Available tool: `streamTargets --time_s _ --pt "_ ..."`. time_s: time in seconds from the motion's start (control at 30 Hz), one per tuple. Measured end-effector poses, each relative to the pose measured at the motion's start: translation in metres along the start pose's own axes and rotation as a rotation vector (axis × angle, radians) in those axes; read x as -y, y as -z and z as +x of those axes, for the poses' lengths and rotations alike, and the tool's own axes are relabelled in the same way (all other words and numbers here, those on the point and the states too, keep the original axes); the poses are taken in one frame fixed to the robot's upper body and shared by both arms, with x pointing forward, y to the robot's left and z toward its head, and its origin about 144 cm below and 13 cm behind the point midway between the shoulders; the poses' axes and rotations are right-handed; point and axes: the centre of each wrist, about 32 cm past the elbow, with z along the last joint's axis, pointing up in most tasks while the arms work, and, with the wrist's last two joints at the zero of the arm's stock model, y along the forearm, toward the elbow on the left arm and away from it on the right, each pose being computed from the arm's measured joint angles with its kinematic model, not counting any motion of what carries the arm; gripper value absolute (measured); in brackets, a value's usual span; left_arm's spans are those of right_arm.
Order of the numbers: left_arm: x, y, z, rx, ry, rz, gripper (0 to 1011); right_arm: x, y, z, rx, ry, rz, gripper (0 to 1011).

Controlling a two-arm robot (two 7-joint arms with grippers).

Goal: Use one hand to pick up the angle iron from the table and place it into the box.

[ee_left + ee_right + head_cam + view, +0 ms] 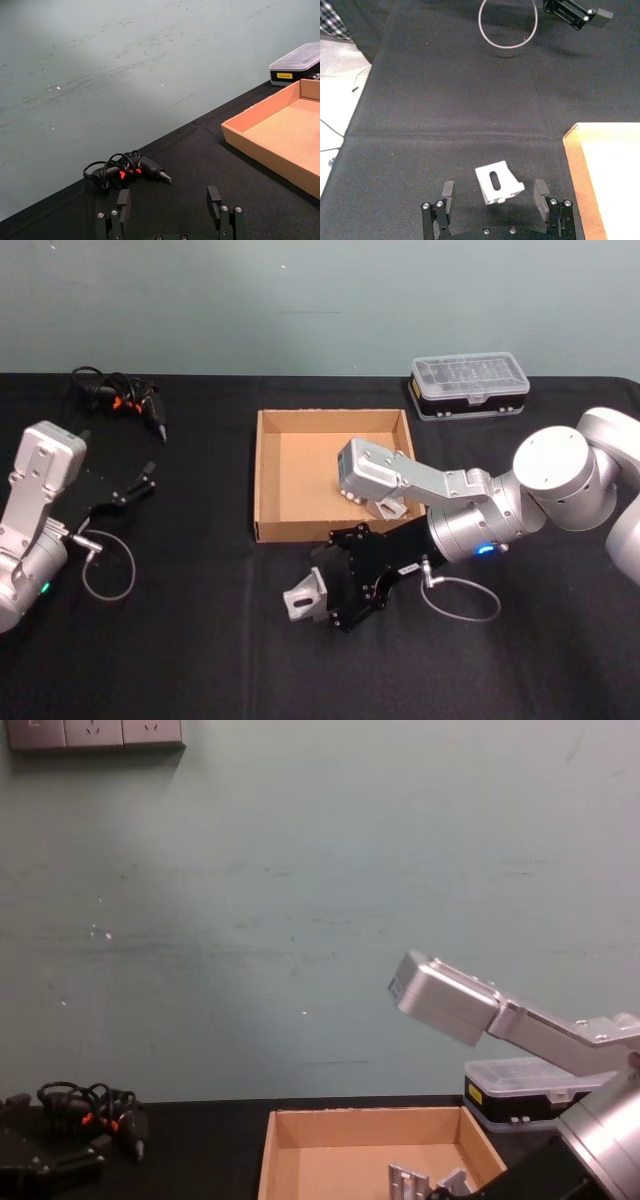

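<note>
Angle iron (498, 184) is not in the box (290, 531) yet. It lies on the black table (200, 640), low in the middle of the head view, just below the box's near wall.

The right claw (493, 188) sits down around it. Its two fingers (447, 194) are wide apart, one on each side of the metal piece. They do not touch it, so the claw holds nothing.

I think the reaching part is done. What is left is to squeeze shut, lift the piece, carry it over the low wall and let go inside.

Some small grey metal bits (408, 1183) lie in the box near its front (maybe more angle irons, I can't tell).

The left claw (169, 194) rests over the left side of the table, open and empty.
</note>
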Motion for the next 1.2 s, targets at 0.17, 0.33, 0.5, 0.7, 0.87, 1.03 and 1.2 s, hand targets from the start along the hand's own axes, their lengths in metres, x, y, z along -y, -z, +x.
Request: streamTargets --time_s 0.17,0.33,0.5,0.7,0.87,1.03,1.2 --pt "0.0 0.0 0.0 0.0 0.0 0.0 1000 -0.003 0.003 0.002 -0.005 -0.006 -0.004 1002" --pt "0.0 0.0 0.0 0.0 0.0 0.0 1000 -0.005 0.005 0.003 -0.01 -0.008 -0.003 1002" --pt "0.0 0.0 0.0 0.0 0.0 0.0 1000 -0.006 0.005 0.004 -0.012 -0.01 -0.001 1003" --pt "0.0 0.0 0.0 0.0 0.0 0.0 1000 -0.009 0.007 0.005 -0.019 -0.012 -0.001 1002" --pt "0.0 0.0 0.0 0.0 0.0 0.0 1000 -0.01 0.007 0.006 -0.023 -0.008 -0.001 970" --pt "0.0 0.0 0.0 0.0 0.0 0.0 1000 -0.012 0.008 0.006 -0.025 -0.001 -0.001 837" --pt "0.0 0.0 0.0 0.0 0.0 0.0 1000 -0.012 0.008 0.006 -0.025 0.005 -0.001 711"
